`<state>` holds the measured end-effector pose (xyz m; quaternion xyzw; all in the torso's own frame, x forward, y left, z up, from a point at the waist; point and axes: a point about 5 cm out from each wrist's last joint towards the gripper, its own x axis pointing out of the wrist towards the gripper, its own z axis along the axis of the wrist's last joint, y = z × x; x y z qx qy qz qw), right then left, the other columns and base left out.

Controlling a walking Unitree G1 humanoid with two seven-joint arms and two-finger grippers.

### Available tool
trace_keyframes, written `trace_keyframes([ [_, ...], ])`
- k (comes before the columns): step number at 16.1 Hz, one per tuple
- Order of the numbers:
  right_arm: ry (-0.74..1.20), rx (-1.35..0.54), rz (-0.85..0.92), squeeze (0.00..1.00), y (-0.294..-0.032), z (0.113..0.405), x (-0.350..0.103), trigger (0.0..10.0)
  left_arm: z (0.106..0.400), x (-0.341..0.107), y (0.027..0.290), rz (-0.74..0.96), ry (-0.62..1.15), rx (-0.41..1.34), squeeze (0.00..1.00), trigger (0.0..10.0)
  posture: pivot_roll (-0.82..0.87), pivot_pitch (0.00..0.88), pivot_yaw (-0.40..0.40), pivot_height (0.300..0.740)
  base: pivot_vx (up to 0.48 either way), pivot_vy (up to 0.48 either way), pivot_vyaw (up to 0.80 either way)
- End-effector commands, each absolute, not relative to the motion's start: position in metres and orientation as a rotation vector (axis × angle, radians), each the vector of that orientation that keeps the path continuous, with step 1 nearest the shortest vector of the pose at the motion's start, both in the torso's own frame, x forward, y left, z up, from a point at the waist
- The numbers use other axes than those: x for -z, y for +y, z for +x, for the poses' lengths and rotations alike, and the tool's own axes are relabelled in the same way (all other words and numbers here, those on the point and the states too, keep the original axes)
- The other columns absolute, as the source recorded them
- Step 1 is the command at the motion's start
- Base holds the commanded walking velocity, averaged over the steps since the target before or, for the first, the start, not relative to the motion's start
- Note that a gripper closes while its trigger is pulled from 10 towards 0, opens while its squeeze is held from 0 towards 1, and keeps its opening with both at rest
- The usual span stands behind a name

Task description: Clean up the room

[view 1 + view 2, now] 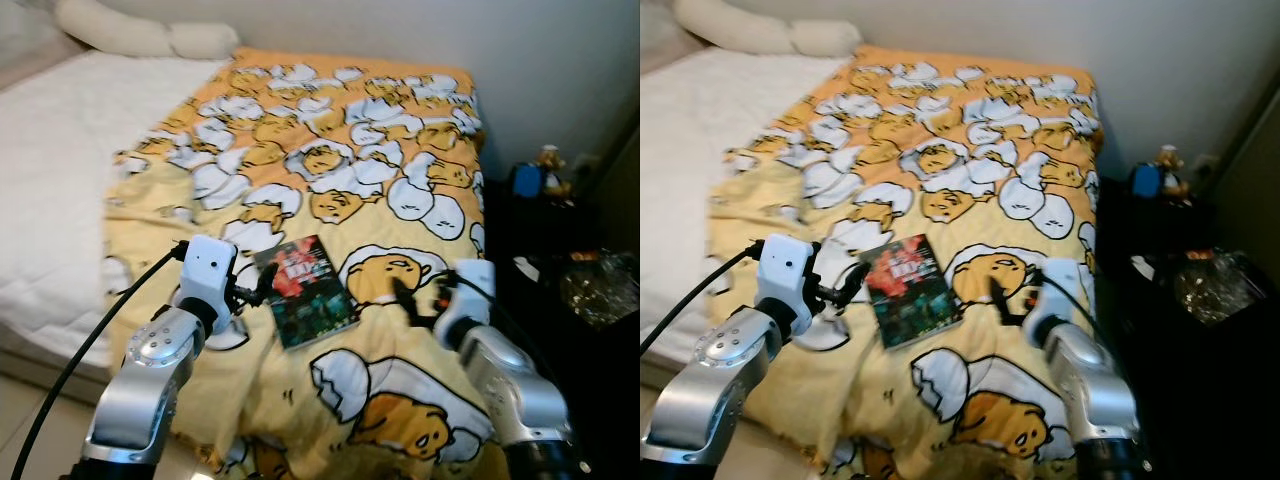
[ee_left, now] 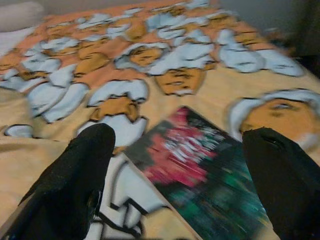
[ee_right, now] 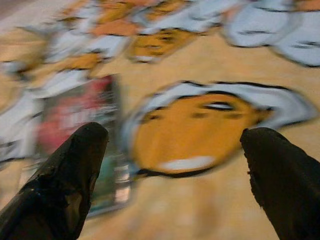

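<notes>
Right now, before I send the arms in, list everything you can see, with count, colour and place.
book: one, dark cover with red and green, flat on the blanket between the grippers
blanket: one, yellow with white egg cartoons, spread over the bed's right part
mattress: one, white, left of the blanket
pillows: white, at the bed's head
dark furniture: right of the bed, small items on top, too blurred to name
left gripper: open, beside the book
right gripper: open, over the blanket

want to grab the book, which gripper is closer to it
The left gripper: its open jaws reach the book's left edge. The right gripper, also open, hovers over a yolk cartoon, apart from it.
</notes>
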<state>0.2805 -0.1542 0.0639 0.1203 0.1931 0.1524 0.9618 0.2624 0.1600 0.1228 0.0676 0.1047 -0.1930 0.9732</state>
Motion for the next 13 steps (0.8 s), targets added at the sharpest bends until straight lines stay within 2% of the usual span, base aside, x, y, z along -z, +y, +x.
trace_keyframes([
  [1,0.394,-0.315,0.253,1.00,-0.161,0.283,-0.064,10.0,0.259,-0.124,0.158,0.123,0.219,0.436,0.53,10.0,-0.09,0.000,0.017,0.740,0.000,0.000,0.00],
  [3,0.408,-0.331,0.244,1.00,-0.165,0.289,-0.062,10.0,0.257,-0.123,0.159,0.146,0.234,0.471,0.53,10.0,-0.08,0.000,0.009,0.740,0.000,0.000,0.00],
  [6,0.390,-0.345,0.239,1.00,-0.167,0.293,-0.067,10.0,0.258,-0.122,0.166,0.159,0.247,0.381,0.53,10.0,-0.08,0.000,0.000,0.740,0.000,0.000,0.00],
  [8,0.322,-0.308,0.248,1.00,-0.163,0.289,-0.079,10.0,0.267,-0.121,0.169,0.156,0.223,0.245,0.49,10.0,-0.10,0.000,0.003,0.740,0.000,0.000,0.00],
  [9,0.292,-0.291,0.254,1.00,-0.162,0.286,-0.083,10.0,0.267,-0.121,0.167,0.144,0.216,0.224,0.36,10.0,-0.10,0.000,0.008,0.740,0.000,0.000,0.00],
  [13,0.284,-0.272,0.248,1.00,-0.158,0.279,-0.084,10.0,0.265,-0.121,0.160,0.155,0.199,0.237,0.38,10.0,-0.12,0.000,0.012,0.740,0.000,0.000,0.00],
])
